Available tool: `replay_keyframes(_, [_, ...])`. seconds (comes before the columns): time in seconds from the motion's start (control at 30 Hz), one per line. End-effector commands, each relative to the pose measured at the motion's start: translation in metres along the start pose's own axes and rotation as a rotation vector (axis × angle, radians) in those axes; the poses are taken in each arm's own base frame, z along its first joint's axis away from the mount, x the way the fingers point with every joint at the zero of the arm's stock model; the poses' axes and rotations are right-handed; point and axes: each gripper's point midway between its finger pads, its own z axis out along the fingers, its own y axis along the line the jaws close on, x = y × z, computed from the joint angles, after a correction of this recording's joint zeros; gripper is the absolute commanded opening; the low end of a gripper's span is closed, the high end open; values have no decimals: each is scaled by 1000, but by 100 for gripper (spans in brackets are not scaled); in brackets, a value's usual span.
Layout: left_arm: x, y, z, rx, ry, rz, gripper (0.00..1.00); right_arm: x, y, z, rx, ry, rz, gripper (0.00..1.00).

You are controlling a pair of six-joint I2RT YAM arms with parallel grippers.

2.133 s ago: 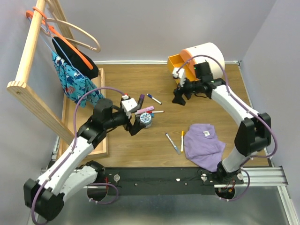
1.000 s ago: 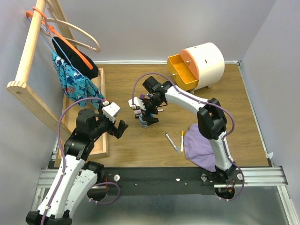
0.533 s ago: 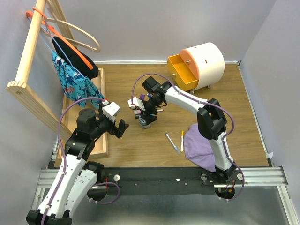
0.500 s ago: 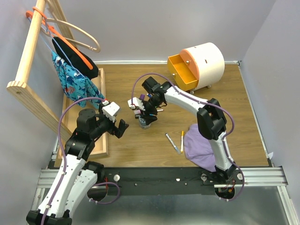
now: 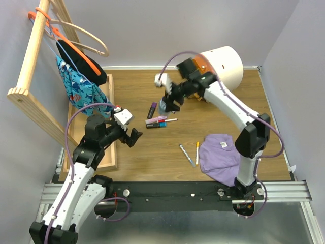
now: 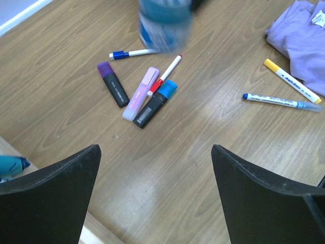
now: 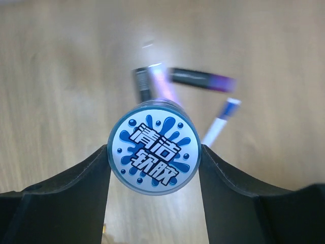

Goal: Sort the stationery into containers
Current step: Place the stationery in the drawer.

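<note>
We see our right gripper (image 5: pixel 167 103) clamped on the sides of the round blue-patterned jar (image 7: pixel 154 154), held above the wooden table (image 5: pixel 152 157) over the cluster of markers (image 6: pixel 152 104), while our left gripper (image 6: pixel 155 173) hangs spread wide, holding nothing.

Top view. Bare tabletop (image 5: pixel 152 152) lies open at lower centre, between left gripper (image 5: pixel 132 138) and two pens (image 5: pixel 197 152). A marker cluster (image 5: pixel 156 121) blocks centre frame; the purple cloth (image 5: pixel 221 158) fills lower right. The right arm (image 5: pixel 231 104), with the right gripper (image 5: pixel 165 104) clamping a blue jar (image 7: pixel 154 155) at upper centre, apparently screens the drawer unit (image 5: pixel 226 61) front. The wooden tray (image 5: pixel 106 163) and clothes rack (image 5: pixel 28 61) bound the left.
</note>
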Motion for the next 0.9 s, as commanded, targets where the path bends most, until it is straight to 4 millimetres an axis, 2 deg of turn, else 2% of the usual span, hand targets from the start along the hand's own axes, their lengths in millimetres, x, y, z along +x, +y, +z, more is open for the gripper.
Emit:
replay_keyframes(0.0, [-18,2,16,57,-47,84,99,-38,-73,-83,290,-184,205,49])
replay_keyframes(0.03, [-18,1,24,71,-37,84,99,-42,-94,-100,379,-211,207,49])
replay_keyframes(0.1, [-27,-1,30,83,-50,105,99,-47,-111,-118,465,-233,223,49])
replay_keyframes(0.13, [-29,-5,37,104,-49,111,99,-45,-126,-128,539,-229,232,49])
replay_keyframes(0.17, [-31,-7,41,112,-51,122,99,-51,-133,-140,580,-245,231,49])
replay_keyframes(0.27, [-38,-15,51,140,-62,142,99,-46,-155,-156,703,-230,235,49])
replay_keyframes(0.4, [-43,-20,56,154,-71,136,99,-31,-174,-165,809,-180,240,48])
replay_keyframes(0.53, [-40,-21,58,162,-60,126,99,-14,-191,-175,891,-142,264,48])
replay_keyframes(0.7, [-38,-21,60,160,-57,117,99,11,-206,-174,949,-81,278,47])
replay_keyframes(0.77, [-38,-20,62,156,-60,117,99,18,-213,-179,982,-66,290,47])
replay_keyframes(0.87, [-38,-18,64,147,-66,112,99,26,-219,-176,990,-51,300,47])
